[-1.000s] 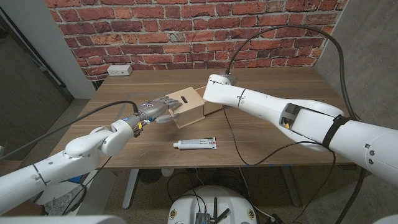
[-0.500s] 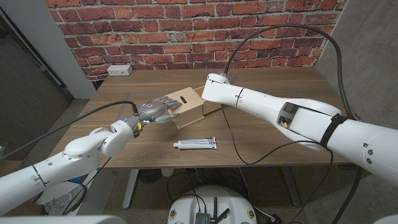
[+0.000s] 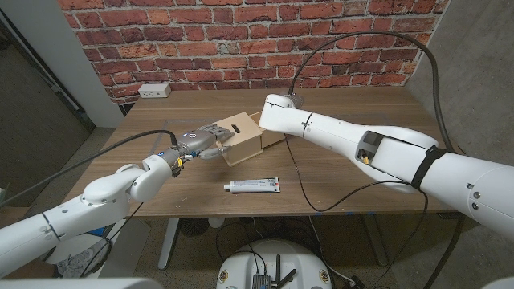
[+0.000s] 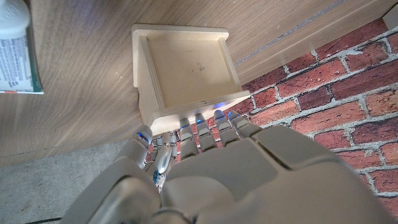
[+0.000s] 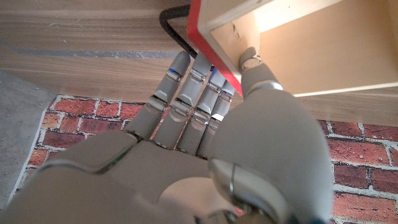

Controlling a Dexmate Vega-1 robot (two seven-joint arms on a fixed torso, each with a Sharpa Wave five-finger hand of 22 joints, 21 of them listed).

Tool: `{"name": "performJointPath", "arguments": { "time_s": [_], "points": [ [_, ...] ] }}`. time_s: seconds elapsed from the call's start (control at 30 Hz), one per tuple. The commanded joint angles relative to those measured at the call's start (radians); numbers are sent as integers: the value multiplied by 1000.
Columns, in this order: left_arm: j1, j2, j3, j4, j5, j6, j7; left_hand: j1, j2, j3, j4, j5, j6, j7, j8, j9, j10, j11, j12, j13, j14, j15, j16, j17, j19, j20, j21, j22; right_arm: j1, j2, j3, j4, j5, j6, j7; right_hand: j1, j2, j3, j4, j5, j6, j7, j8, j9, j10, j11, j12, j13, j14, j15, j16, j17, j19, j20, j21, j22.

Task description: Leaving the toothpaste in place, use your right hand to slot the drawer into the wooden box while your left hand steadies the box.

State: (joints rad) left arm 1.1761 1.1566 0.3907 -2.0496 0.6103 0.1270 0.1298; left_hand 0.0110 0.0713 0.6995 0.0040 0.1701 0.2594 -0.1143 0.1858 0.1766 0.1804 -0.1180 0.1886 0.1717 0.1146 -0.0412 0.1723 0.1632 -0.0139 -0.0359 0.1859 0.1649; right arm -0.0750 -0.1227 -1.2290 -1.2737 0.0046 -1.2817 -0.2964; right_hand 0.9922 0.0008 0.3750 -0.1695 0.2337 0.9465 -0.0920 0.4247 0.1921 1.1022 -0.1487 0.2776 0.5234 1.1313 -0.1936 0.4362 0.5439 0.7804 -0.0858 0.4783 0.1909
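Note:
The pale wooden box with a slot in its top sits mid-table; its open end shows in the left wrist view. My left hand presses its fingertips against the box's left end. The drawer, pale wood with a red end, sticks out of the box's right side under my right arm. My right hand grips that red end, thumb inside the drawer and fingers outside. The white toothpaste tube lies nearer the front edge, apart from both hands; its end also shows beside the box.
A white power strip lies at the table's back left corner, under the brick wall. A black cable runs from my right arm across the table to its front edge, right of the toothpaste.
My right arm has shifted slightly to the left, toward the box. The left hand, box and toothpaste have stayed put.

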Motion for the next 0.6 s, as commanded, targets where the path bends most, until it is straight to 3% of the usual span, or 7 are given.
{"name": "performJointPath", "arguments": {
  "time_s": [0.03,0.6],
  "points": [
    [2,-3,2,-1,0,2,0,9,55,7,2,6,7,0,5,0,6,-2,-3,2,8,-128,2,1,6,-120,3,4,2,17,1,33,-6,15,5,56,110,8,3,6,23,16,6,7,24,-14,1,1,25,-38,0,4,-1,-101,9,1],
    [2,-7,4,-2,-1,2,-1,10,55,10,-1,6,9,0,4,0,9,-1,-2,3,9,-127,2,0,9,-120,4,4,17,45,0,97,-19,40,20,54,109,8,2,6,23,15,1,8,25,-13,-2,4,27,-38,-3,11,-3,-99,15,1]
  ]
}}
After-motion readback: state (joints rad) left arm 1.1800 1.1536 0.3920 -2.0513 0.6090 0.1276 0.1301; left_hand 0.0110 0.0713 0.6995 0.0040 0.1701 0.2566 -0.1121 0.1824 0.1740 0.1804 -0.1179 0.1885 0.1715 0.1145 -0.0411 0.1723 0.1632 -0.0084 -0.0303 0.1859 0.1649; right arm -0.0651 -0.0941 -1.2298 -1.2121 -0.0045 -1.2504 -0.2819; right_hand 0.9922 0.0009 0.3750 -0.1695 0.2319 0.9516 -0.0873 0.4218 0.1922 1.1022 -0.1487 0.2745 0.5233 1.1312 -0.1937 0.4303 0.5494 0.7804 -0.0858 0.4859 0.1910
